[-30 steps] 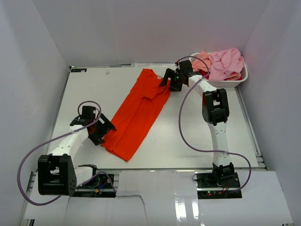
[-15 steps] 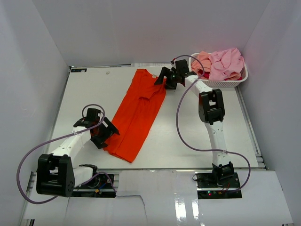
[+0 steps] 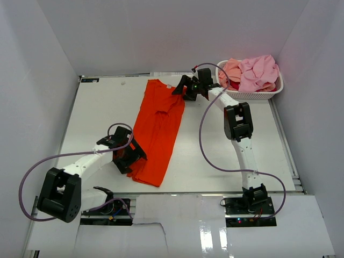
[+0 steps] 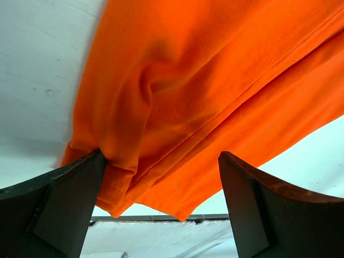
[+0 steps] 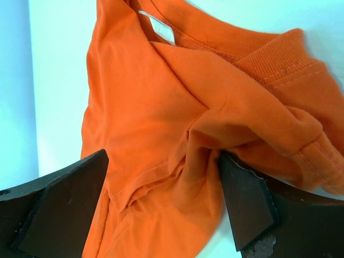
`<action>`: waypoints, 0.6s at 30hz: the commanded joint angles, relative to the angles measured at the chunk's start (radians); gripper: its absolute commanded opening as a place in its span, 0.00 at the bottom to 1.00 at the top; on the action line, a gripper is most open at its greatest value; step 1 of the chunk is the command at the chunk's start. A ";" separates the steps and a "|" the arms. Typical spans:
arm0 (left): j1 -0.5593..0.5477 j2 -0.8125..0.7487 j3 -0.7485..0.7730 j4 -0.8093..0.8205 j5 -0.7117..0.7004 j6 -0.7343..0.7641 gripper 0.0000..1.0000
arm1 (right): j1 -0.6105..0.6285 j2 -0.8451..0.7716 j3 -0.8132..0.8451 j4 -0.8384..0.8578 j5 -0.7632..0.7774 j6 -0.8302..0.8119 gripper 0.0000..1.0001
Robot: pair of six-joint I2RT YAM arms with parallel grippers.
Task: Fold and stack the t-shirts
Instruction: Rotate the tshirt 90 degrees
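One bright orange-red t-shirt [image 3: 158,129] lies on the white table [image 3: 102,107] as a long narrow strip, collar at the far end. My left gripper [image 3: 135,158] is down at the near hem's left edge. In the left wrist view it [image 4: 161,156] is open, the hem [image 4: 161,183] hangs between the jaws, and the left finger [image 4: 64,204] touches the cloth. My right gripper [image 3: 181,91] is at the collar end's right side. In the right wrist view it [image 5: 161,156] is open astride bunched sleeve cloth [image 5: 156,91], with the right finger [image 5: 247,199] pressed against a fold.
A white perforated basket [image 3: 258,97] stands at the far right corner, heaped with pink [image 3: 258,72] and peach [image 3: 231,69] t-shirts. White walls close in the table on the left, back and right. The right arm's cable [image 3: 207,145] loops over the table.
Both grippers, still open, have shifted the orange shirt. The collar end moved left, the hem end moved right and nearer, so the strip lies more upright. The left gripper moved right with the hem.
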 commanded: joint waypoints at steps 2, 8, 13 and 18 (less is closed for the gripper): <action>-0.065 0.028 0.013 0.022 -0.019 -0.068 0.98 | 0.011 0.036 0.024 0.079 -0.060 0.051 0.90; -0.177 0.083 0.046 0.035 -0.033 -0.131 0.98 | 0.013 0.061 0.046 0.146 -0.088 0.098 0.90; -0.260 0.135 0.088 0.044 -0.039 -0.174 0.98 | 0.014 0.084 0.080 0.195 -0.111 0.138 0.90; -0.298 0.164 0.111 0.050 -0.045 -0.197 0.98 | 0.020 0.085 0.081 0.204 -0.111 0.141 0.90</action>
